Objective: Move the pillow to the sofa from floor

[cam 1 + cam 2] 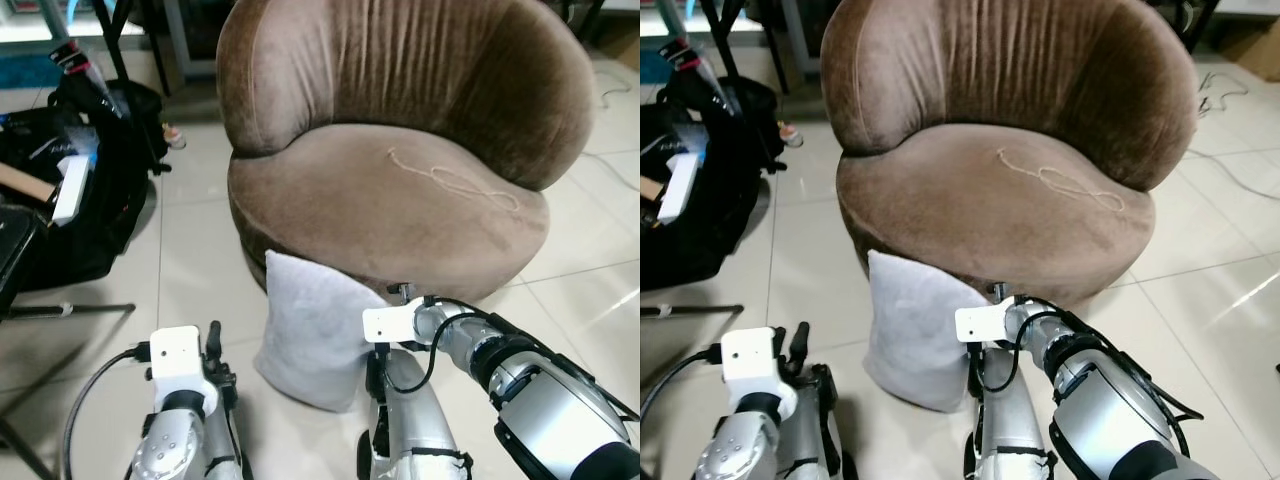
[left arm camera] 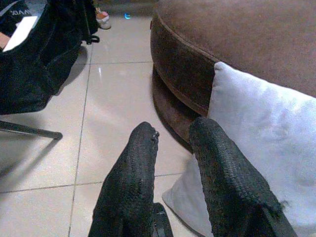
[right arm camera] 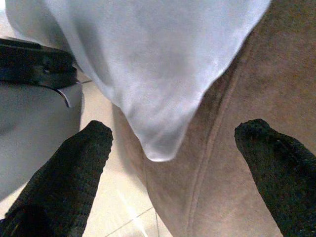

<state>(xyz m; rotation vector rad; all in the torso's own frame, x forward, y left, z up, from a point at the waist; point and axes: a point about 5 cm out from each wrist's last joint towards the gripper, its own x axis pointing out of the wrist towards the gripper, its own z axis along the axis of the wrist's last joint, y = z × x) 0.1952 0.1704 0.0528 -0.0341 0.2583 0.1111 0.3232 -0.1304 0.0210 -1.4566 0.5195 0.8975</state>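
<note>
**Pillow upright on floor, against sofa base**

Left gripper point(image 2: 170, 136): low over the floor tiles point(image 1: 195, 270), just beside the pillow's near lower corner; fingers close together with a narrow gap, nothing between them.

Right gripper point(image 3: 173, 148): fingers spread wide, nothing held; a pillow corner hangs in front of the gap, sofa side behind it.

Pillow point(image 1: 310, 330): pale grey-white, soft fabric, rectangular, slightly slumped. Stands on its lower edge on the floor, long axis near vertical, top corner tilted back so it leans on the sofa's lower front edge.

Sofa point(image 1: 400, 130): round, brown velvet, tub-shaped back; a loose length of string point(image 1: 455, 183) lies on the seat cushion.

Far left: black bags point(image 1: 85, 170) with papers on the floor, and a thin metal stand leg point(image 1: 60, 311).
</note>
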